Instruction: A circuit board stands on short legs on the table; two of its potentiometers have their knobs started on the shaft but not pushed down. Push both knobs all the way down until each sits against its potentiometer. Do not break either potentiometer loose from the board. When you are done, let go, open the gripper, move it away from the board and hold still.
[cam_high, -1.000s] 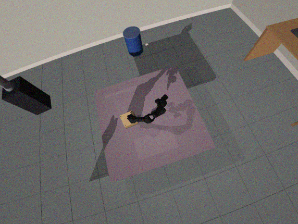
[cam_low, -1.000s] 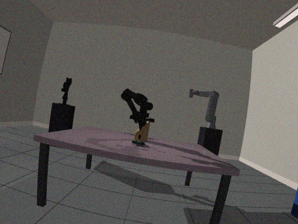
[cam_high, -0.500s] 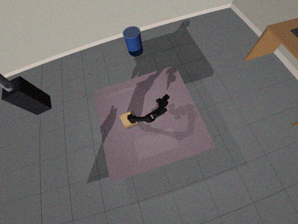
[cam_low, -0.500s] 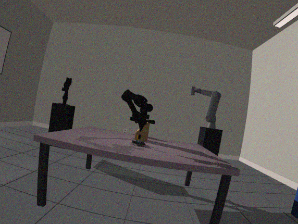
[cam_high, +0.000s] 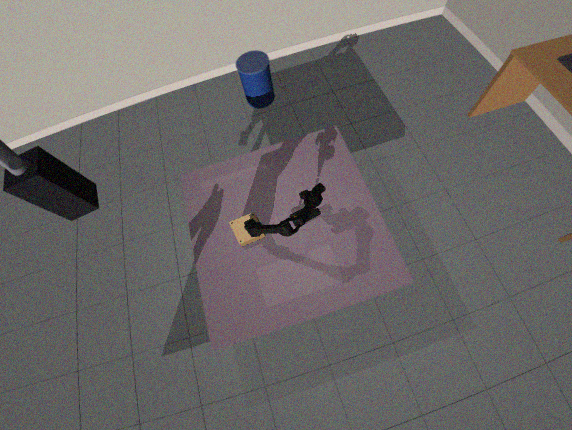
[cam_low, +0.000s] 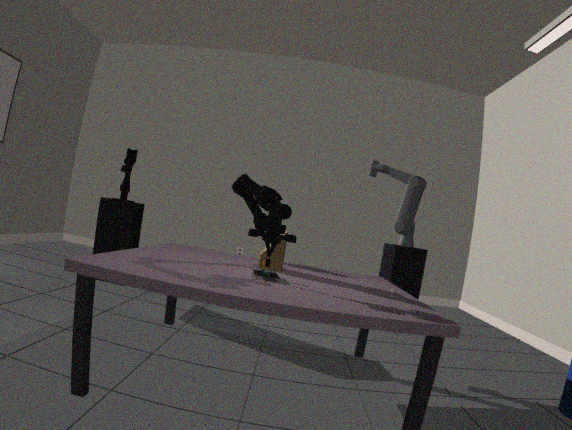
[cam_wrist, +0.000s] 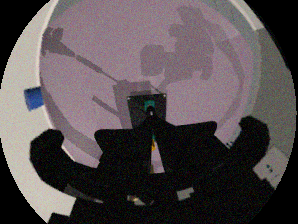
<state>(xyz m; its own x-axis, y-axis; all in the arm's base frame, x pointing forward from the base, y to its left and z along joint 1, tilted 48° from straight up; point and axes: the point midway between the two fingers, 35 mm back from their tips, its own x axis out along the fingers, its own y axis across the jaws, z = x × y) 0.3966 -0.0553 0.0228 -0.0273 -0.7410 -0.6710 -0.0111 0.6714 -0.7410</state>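
Note:
The dark circuit board (cam_wrist: 161, 106) (cam_low: 260, 273) stands on the pink table. In the wrist view its far part shows, with a green potentiometer (cam_wrist: 149, 103) and a dark knob with a pale mark (cam_wrist: 151, 112) just beyond the fingertips. My gripper (cam_wrist: 151, 117) (cam_low: 268, 266) is shut, with no object held, and points down low over the board. Whether the tips touch the knob cannot be told. Green and orange spots show through the gap behind the tips; the fingers hide most of the near part. Both knobs' heights above their potentiometers are unclear. In the top view the arm covers the board.
The pink table (cam_high: 235, 310) (cam_low: 200, 295) carries my arm's base on a yellow plate (cam_high: 239, 234). Shadows cross the table. A blue bin (cam_high: 256, 75) and a black pedestal (cam_high: 55, 185) stand on the floor. Two other arms stand on pedestals behind the table in the exterior view.

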